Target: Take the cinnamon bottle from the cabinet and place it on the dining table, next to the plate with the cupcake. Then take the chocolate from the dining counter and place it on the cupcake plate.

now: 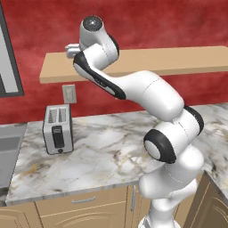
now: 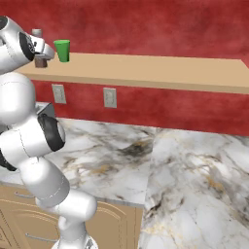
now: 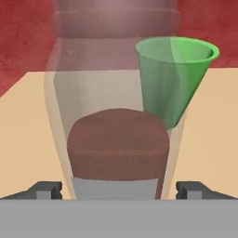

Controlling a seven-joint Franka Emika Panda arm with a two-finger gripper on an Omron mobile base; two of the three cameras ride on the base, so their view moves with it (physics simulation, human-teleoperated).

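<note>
The cinnamon bottle (image 3: pixel 118 139) stands upright on a wooden shelf (image 3: pixel 214 139), clear, with reddish-brown powder low inside. My gripper (image 3: pixel 118 189) is open and straddles its base, with a dark fingertip on each side and a gap to the glass. In the right base view the bottle (image 2: pixel 41 61) sits at the shelf's left end, partly behind my hand (image 2: pixel 44 50). The left base view has the hand (image 1: pixel 71 50) reaching over the shelf edge (image 1: pixel 178 60). The plate, cupcake, chocolate and dining table are out of view.
A green cup (image 3: pixel 176 74) stands just behind and to the right of the bottle, also on the shelf (image 2: pixel 62 50). Below are a marble counter (image 1: pixel 102 151), a silver toaster (image 1: pixel 58 129), a sink edge (image 1: pixel 6 156) and wall outlets (image 2: pixel 110 97).
</note>
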